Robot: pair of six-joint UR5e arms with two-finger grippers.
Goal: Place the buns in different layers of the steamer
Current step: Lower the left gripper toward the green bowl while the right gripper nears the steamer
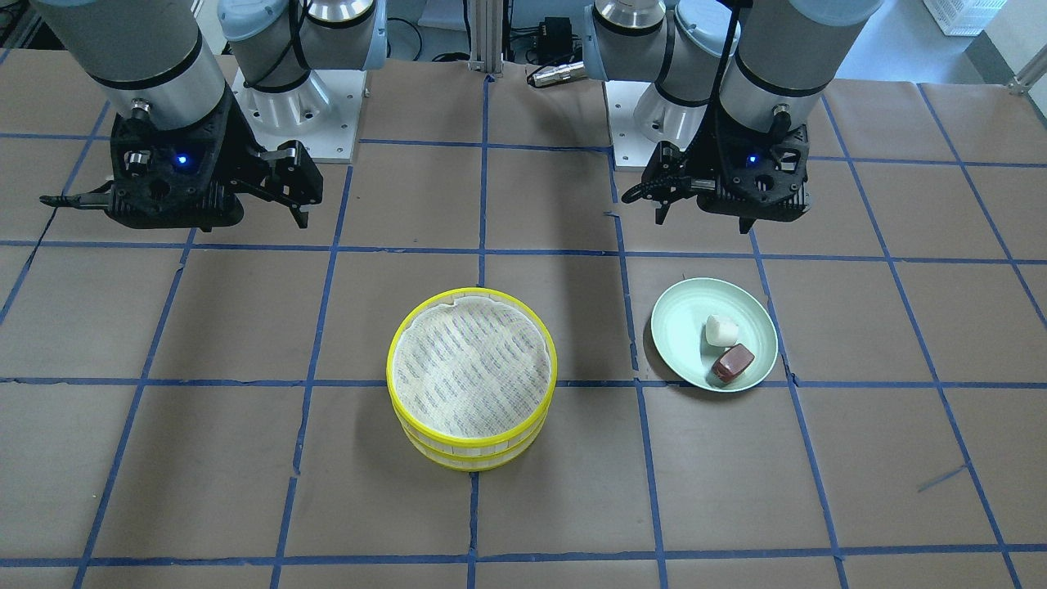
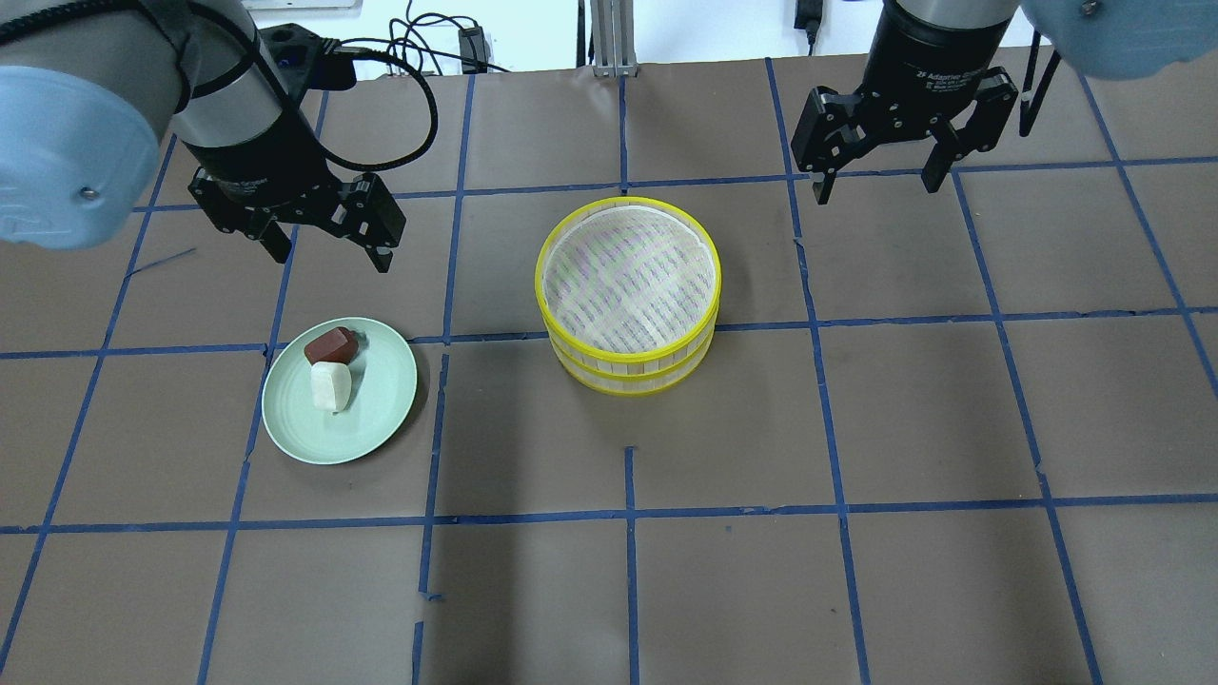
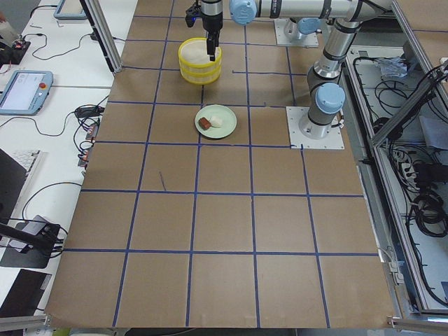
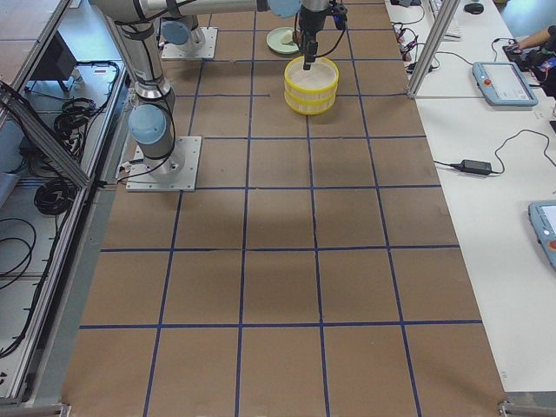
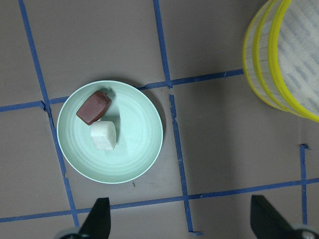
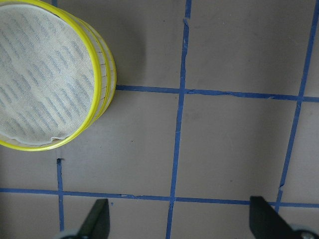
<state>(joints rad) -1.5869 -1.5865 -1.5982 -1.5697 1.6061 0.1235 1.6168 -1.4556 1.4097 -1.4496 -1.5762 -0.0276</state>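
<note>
The buns, a white bun [image 2: 330, 387] and a reddish-brown bun [image 2: 330, 345], look light and probably soft, so a gentle pinch across each one's narrow sides seems wise. The left gripper [image 2: 333, 259] hangs on the robot's side of the green plate [image 2: 381, 404], jaws spread wide, holding nothing. The right gripper [image 2: 875, 190], well away from the plate, is equally agape and empty. Both buns lie touching on the plate. The stacked steamer layers [image 2: 538, 271] stand beside it.

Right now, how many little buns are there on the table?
2, both on the pale green round plate: a white rounded bun and a reddish-brown blocky bun right beside it. The lower yellow-rimmed steamer tray is covered, so its inside is hidden.
</note>
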